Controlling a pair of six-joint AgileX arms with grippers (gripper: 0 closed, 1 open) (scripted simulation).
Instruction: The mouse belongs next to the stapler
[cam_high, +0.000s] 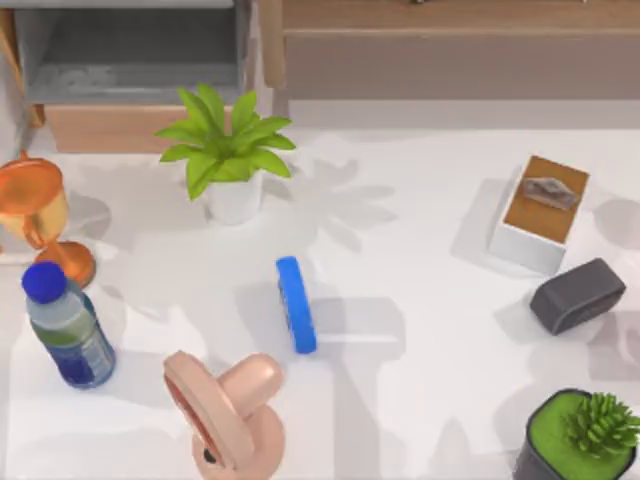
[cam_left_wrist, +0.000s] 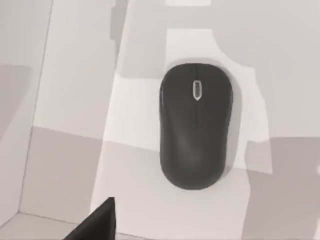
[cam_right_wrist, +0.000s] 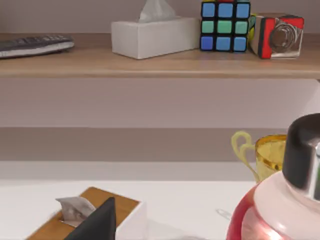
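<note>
The mouse (cam_left_wrist: 196, 125) is black and rounded with a small grey wheel mark, and it lies flat on the white table directly under my left wrist camera. A dark part of my left gripper (cam_left_wrist: 97, 224) shows at the edge of that view, off to one side of the mouse and not touching it. From above, a pink object stands at the front left of the table and the mouse is not seen. The blue stapler (cam_high: 296, 304) lies just to the right of and behind that object. A dark tip of my right gripper (cam_right_wrist: 100, 220) shows in the right wrist view.
A leafy plant (cam_high: 230, 150) stands behind the stapler. A trophy (cam_high: 35, 220) and a water bottle (cam_high: 65, 325) are at the left. At the right are a tissue box (cam_high: 540, 212), a dark grey block (cam_high: 577, 295) and a green potted plant (cam_high: 580, 435).
</note>
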